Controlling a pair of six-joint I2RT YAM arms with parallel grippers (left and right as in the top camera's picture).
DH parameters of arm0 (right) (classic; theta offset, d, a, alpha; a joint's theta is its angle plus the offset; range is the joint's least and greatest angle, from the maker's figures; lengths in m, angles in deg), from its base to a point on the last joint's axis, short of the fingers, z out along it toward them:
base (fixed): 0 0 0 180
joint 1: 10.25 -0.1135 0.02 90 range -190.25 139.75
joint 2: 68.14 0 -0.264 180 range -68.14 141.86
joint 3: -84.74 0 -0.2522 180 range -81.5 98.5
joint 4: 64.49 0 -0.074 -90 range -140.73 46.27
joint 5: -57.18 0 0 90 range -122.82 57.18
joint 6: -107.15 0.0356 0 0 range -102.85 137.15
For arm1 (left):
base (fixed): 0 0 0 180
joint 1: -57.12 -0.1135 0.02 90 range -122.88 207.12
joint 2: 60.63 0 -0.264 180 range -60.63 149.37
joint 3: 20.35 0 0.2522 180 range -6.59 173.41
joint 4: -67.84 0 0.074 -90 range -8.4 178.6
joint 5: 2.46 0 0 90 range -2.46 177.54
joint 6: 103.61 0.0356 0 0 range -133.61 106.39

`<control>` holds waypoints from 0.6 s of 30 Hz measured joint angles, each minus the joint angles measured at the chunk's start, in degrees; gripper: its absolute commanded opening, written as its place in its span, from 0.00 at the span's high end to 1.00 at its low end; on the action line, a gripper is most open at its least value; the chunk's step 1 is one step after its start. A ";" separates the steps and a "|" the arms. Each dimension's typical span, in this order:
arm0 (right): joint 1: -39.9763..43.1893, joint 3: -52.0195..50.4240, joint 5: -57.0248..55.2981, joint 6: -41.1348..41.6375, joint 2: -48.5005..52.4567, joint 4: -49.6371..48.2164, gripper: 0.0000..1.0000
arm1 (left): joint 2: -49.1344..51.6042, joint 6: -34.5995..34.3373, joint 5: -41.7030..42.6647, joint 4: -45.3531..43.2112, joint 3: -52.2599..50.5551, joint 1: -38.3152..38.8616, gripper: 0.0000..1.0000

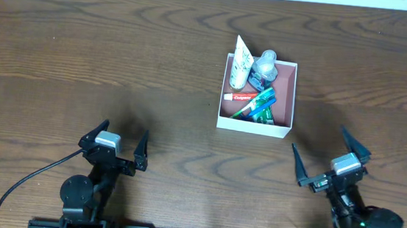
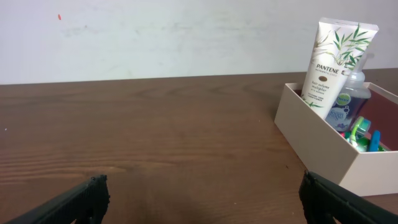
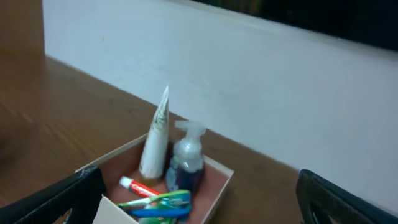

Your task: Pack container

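The container (image 1: 286, 99), a shallow square box with white walls and a pink inside, sits on the table right of centre. It holds a white Pantene tube (image 1: 241, 62) leaning on the far wall, a clear pump bottle (image 1: 264, 68), a red toothpaste tube (image 1: 240, 97) and green and blue toothbrushes (image 1: 257, 108). The box also shows in the left wrist view (image 2: 317, 140) and the right wrist view (image 3: 219, 180). My left gripper (image 1: 121, 147) is open and empty at the front left. My right gripper (image 1: 330, 158) is open and empty at the front right, short of the box.
The dark wood table (image 1: 83, 59) runs to a white wall (image 2: 155, 37) at the back. A black cable (image 1: 28, 180) trails from the left arm's gripper near the front edge.
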 measured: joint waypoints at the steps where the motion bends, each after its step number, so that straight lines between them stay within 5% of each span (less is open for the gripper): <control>1: 0.00 -1.77 -0.24 1.57 -0.85 -0.42 0.01 | 0.00 0.00 0.00 0.00 0.00 0.00 0.02; 18: 0.00 -13.38 -12.76 16.00 -5.46 -2.27 0.01 | 0.00 0.00 0.00 0.00 0.00 0.00 0.02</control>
